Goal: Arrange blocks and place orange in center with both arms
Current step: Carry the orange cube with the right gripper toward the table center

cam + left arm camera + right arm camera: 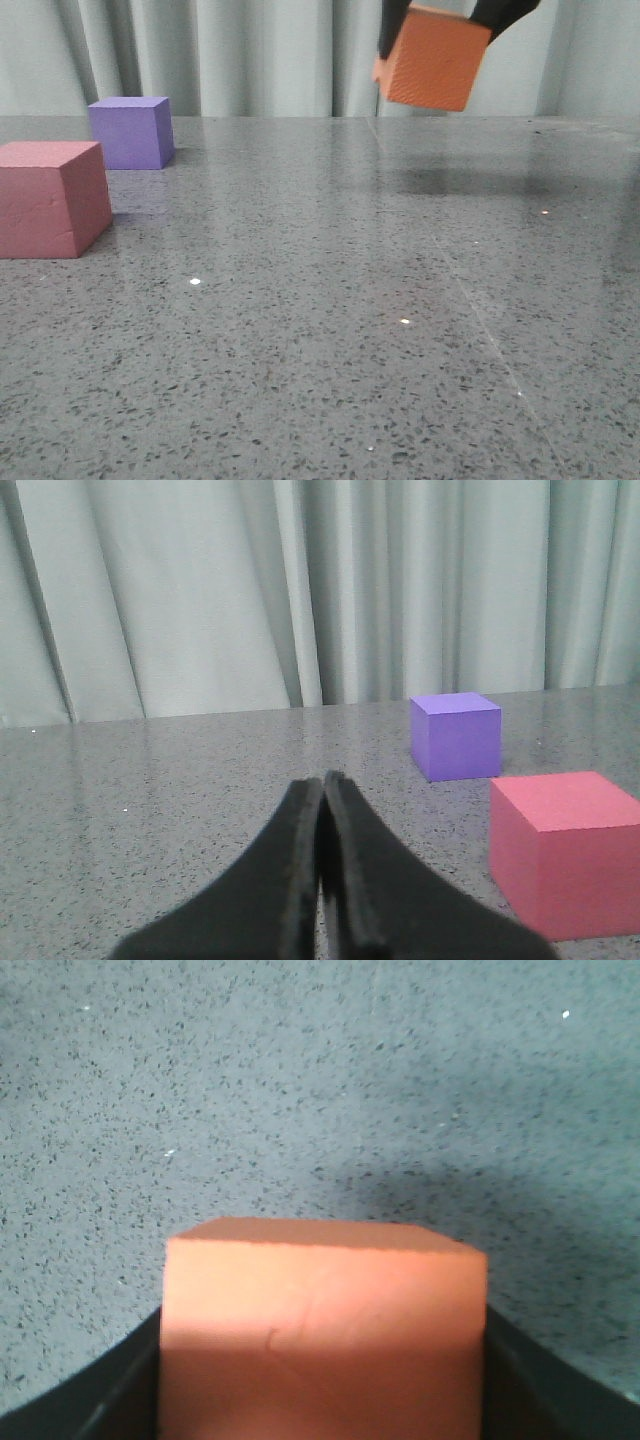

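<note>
The orange cube [434, 60] hangs tilted in the air at the upper right of the front view, well above the table, with my right gripper [445, 22] shut on it. In the right wrist view the orange cube [322, 1330] fills the space between the two black fingers [100, 1400]. The pink-red cube [50, 198] rests on the table at the left edge. Behind it stands the purple cube [131, 132]. My left gripper [322, 780] is shut on nothing, its fingertips pressed together low over the table, with the purple cube [456, 736] and pink-red cube [568, 852] off to one side.
A grey speckled stone tabletop [330, 330] carries the cubes. A pale pleated curtain [260, 55] hangs behind the table's far edge. The orange cube casts a shadow on the table [470, 180] at the right.
</note>
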Robot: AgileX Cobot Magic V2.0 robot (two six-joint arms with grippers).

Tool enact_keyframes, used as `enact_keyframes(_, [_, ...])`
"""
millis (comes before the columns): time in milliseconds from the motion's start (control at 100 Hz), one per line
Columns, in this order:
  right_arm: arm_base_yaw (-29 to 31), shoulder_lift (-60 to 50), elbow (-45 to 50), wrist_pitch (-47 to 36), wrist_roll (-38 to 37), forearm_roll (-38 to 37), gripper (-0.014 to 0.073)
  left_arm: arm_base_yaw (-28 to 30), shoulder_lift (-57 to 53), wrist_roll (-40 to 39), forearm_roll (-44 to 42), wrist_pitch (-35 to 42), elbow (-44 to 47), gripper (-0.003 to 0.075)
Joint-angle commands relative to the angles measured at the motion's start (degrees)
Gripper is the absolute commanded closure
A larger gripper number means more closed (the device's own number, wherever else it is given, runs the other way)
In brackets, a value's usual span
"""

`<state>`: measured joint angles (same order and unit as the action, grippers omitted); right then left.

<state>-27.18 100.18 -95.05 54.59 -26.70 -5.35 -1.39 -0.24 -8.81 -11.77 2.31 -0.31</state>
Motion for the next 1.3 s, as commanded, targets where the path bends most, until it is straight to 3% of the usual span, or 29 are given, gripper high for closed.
enact_keyframes(0, [-1.7, -0.2, -3.3, -1.4, -2.7, -2.4, 0.0357, 0.0, -1.9, -0.2, 0.4, 4.5, 3.1, 0.0739])
enact_keyframes(250, [-5.8, 7.7, -10.5, -0.4, -7.1, -2.4, 0.0357, 0.0, -1.9, -0.2, 0.4, 4.5, 3.1, 0.0739])
enact_keyframes(600, [-8.7, 15.1, -18.4, 4.4, -7.2, -2.4, 0.035, 0.0, -1.9, -0.2, 0.4, 4.5, 3.1, 0.0739])
enact_keyframes(720, [-9.0, 15.1, -18.4, 4.4, -7.2, -2.3, 0.0256, 0.0, -1.9, -0.2, 0.4, 4.5, 3.1, 0.0739])
enact_keyframes(890, [-9.1, 15.1, -18.4, 4.3, -7.2, -1.5, -0.0002, 0.0, -1.9, -0.2, 0.4, 4.5, 3.1, 0.0739])
enact_keyframes(960, [-9.1, 15.1, -18.4, 4.4, -7.2, -1.4, -0.0069, 0.0, -1.9, -0.2, 0.4, 4.5, 3.1, 0.0739])
enact_keyframes(1290, [-9.1, 13.7, -18.5, 3.8, -7.2, -1.3, -0.006, 0.0, -1.9, -0.2, 0.4, 4.5, 3.1, 0.0739])
